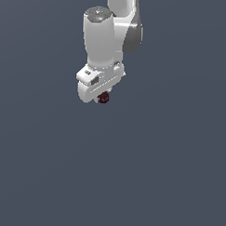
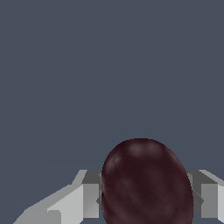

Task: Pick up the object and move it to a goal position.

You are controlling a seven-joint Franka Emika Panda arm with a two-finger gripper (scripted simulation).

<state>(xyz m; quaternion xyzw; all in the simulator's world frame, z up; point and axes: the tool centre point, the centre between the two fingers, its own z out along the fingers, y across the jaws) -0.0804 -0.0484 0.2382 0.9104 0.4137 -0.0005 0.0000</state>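
The object (image 1: pixel 104 97) is a tiny dark red ball that shows just under the white hand of the arm in the exterior view. In the wrist view the object (image 2: pixel 146 183) fills the space between the two grey fingers (image 2: pixel 89 199), which press on it from both sides. My gripper (image 1: pixel 103 98) is shut on it, and its fingertips are mostly hidden behind the hand in the exterior view. The gripper (image 2: pixel 146 192) holds the ball against a plain background; I cannot tell how high it hangs.
Only a flat, uniform dark grey-blue surface (image 1: pixel 168 173) surrounds the arm. The white arm links (image 1: pixel 109 35) rise out of the picture above the hand.
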